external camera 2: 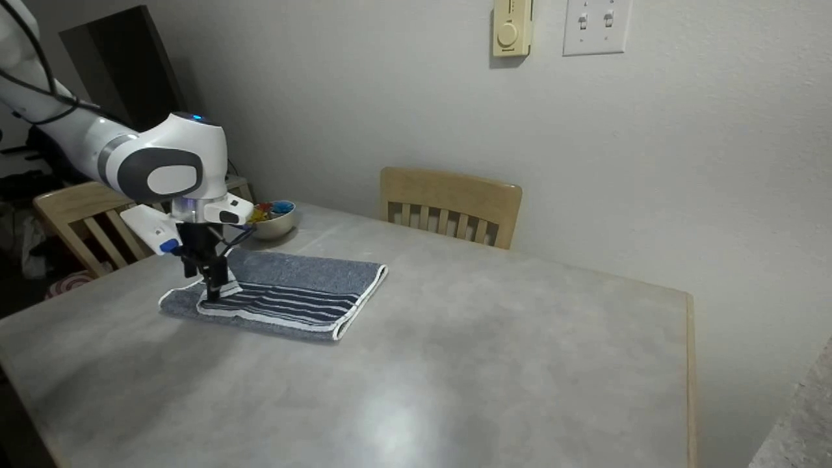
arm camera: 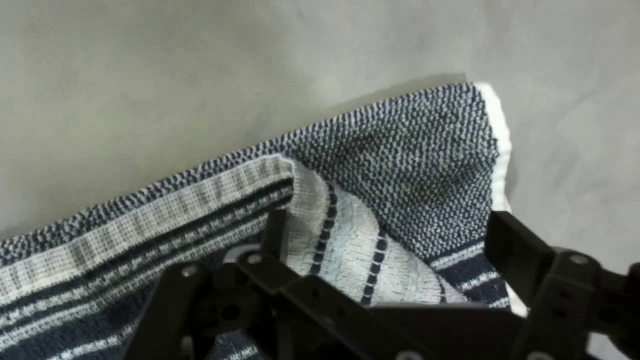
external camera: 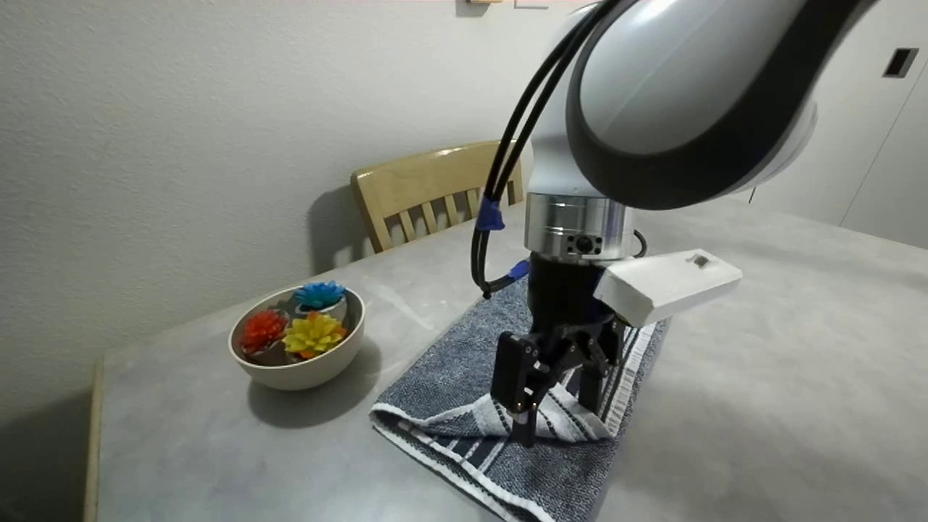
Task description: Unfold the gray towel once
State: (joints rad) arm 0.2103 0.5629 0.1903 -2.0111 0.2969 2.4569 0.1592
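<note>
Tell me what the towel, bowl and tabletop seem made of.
Gray towel: woven terry cloth, probably cotton, matte; the wrist view shows its nubbly weave.
Bowl: ceramic or plastic, I can't tell which; smooth, pale outside.
Tabletop: likely laminate, satin; mottled gray with a blurred glare.

A mottled gray tabletop (external camera 2: 520,364) with pale wooden edging (external camera 2: 691,377) is backed by a textured off-white wall (external camera 2: 650,149); beside the tabletop, a slatted light-wood chair (external camera 2: 448,186) is seen.

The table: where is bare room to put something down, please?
Widest: in an exterior view, the table lies bare between the gray towel and the wooden edge. A narrower gap separates towel and bowl. Crowded: the towel's folded corner, by the open claw.
</note>
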